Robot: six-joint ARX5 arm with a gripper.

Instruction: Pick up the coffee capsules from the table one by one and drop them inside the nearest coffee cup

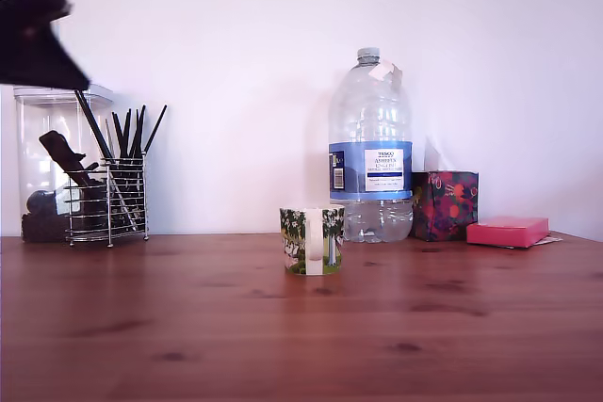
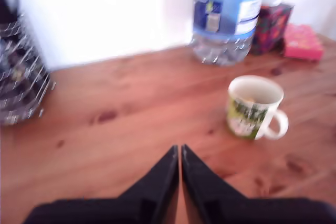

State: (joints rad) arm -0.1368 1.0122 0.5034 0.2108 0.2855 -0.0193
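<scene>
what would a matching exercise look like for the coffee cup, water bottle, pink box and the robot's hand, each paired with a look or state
Things:
1. coffee cup
2. water bottle
3. pink box
4. hand

Descriptions:
A. shut, holding nothing
B. tall and clear, blue label
C. lying flat, farthest to the exterior view's right
D. green tree print, white handle

Pairs: 1-D, 2-B, 3-C, 4-A

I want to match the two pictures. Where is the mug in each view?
Exterior view: the mug stands near the centre, just in front of the bottle.
Wrist view: the mug stands nearer the camera than the bottle.
Shared landmark: the bottle.
</scene>
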